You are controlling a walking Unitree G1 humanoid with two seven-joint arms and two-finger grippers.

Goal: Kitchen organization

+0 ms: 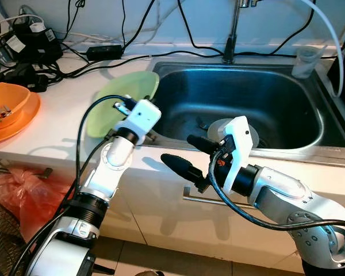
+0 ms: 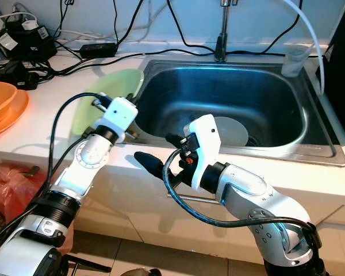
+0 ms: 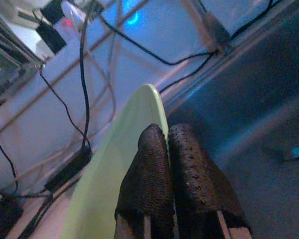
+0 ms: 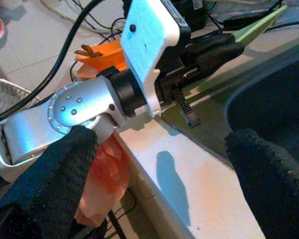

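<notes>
Left pincer [image 3: 167, 164] clamped on green plate [image 1: 112, 106] rim beside sink [image 1: 310, 144]; right pincer [image 1: 187, 155] spread wide, empty.

— What colours do you have?
— I see a pale green plate [image 1: 123, 98], an orange bowl [image 1: 6, 103], a steel-grey sink [image 1: 287, 98].
— Fingers?
— Black, dotted fingers [image 3: 147, 174].

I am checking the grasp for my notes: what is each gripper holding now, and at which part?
The left gripper pinches the green plate by its rim. The right gripper is open and holds nothing.
</notes>
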